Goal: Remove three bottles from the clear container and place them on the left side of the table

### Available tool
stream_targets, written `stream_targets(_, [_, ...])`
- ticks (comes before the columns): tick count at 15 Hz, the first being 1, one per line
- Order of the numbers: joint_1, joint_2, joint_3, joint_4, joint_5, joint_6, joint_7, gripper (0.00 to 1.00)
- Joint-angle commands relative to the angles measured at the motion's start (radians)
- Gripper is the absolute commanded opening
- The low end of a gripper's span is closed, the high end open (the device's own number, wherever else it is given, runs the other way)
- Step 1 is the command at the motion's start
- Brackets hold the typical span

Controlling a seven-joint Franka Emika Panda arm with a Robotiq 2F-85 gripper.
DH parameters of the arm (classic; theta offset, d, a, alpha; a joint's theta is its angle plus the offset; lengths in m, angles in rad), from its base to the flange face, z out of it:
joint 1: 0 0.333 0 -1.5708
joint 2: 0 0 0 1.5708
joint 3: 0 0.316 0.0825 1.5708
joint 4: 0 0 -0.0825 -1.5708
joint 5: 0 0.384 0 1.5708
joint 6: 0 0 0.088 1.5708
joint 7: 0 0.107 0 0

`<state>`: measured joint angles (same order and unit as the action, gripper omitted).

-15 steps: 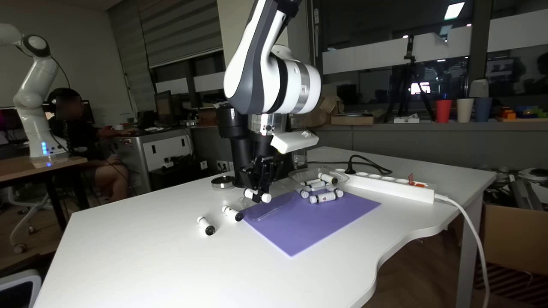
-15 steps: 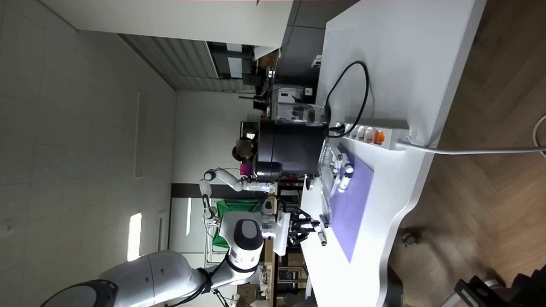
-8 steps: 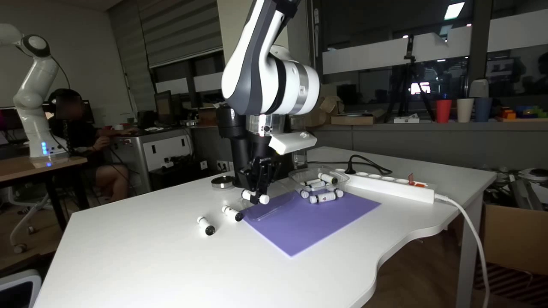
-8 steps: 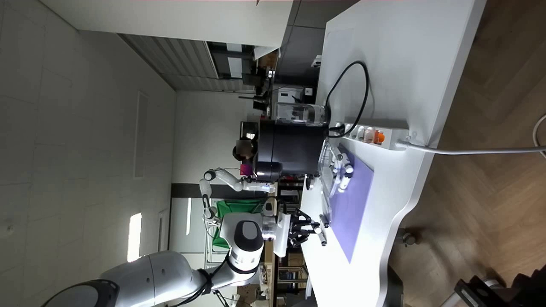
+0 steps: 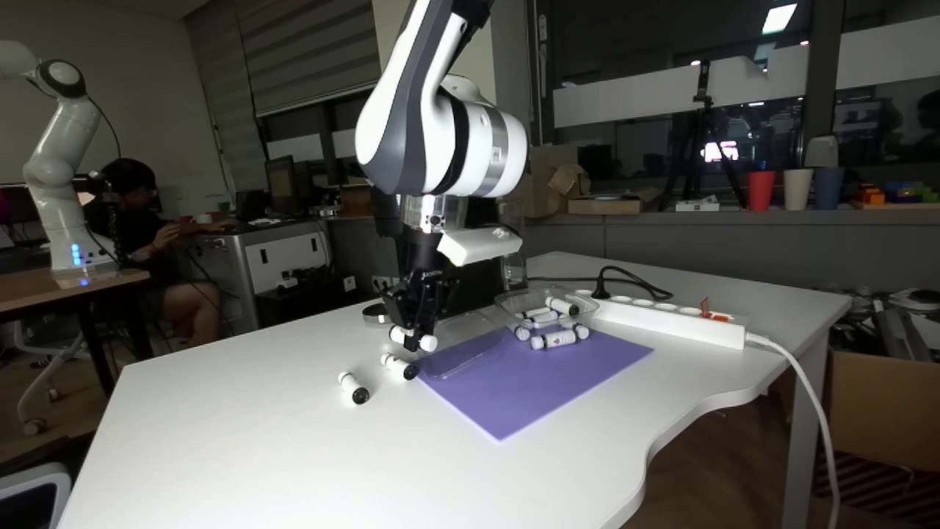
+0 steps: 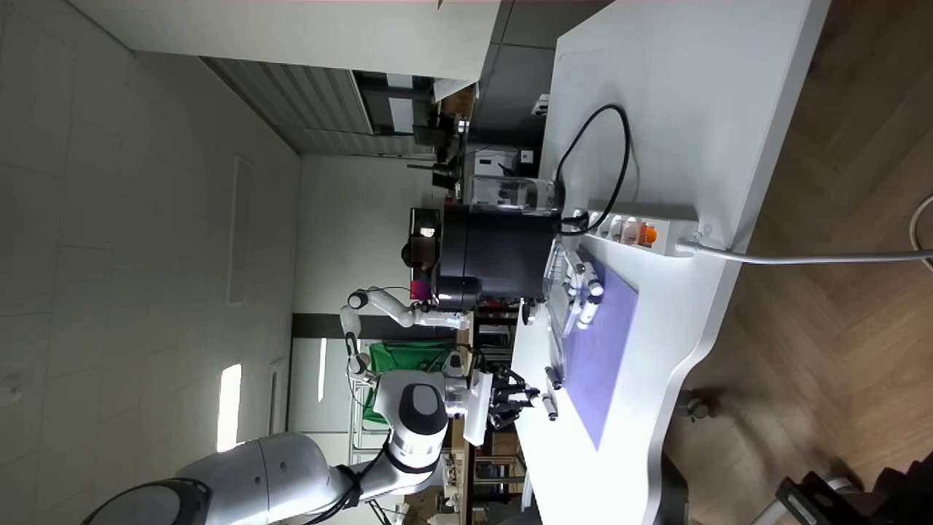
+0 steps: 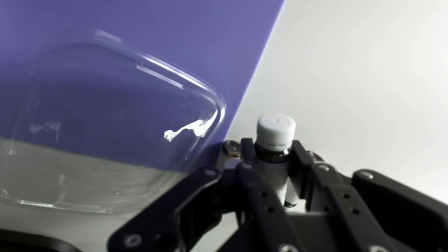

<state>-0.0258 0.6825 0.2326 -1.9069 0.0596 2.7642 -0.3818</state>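
My gripper (image 5: 413, 338) is shut on a small white-capped bottle (image 7: 276, 131), held sideways just above the white table (image 5: 279, 455). The wrist view shows the gripper (image 7: 272, 143) with a pad on each side of the bottle's neck. Two bottles lie on the table below and left in an exterior view: a nearer bottle (image 5: 353, 388) and a bottle (image 5: 399, 366) beside the mat. In the wrist view both are partly hidden behind the fingers. The clear container (image 5: 507, 300) holds several bottles farther right. A bottle (image 5: 558, 339) lies at its front; I cannot tell whether inside or outside.
An empty clear lid or tray (image 7: 115, 105) lies partly on the purple mat (image 5: 529, 389), right of the gripper. A black machine (image 6: 503, 251) stands behind the container. A white power strip (image 5: 668, 325) with a black cable lies at the right. A round metal dish (image 5: 374, 314) is behind.
My gripper, with the bottle in it, has moved left in the upright exterior view, away from the clear lid and over towards the bottles on the table. The lying bottles have not moved.
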Motion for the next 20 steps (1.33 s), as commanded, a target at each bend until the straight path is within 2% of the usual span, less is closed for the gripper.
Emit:
stream_targets(1, [0.002,0.059,0.021,0.088,0.002,-0.026,0.030,0.07])
stream_targets(9, [0.003,0.176,0.059,0.214,0.024,-0.015,0.051,0.07])
stream_targets(20, [0.008,0.259,0.061,0.298,0.029,-0.006,0.081,0.07])
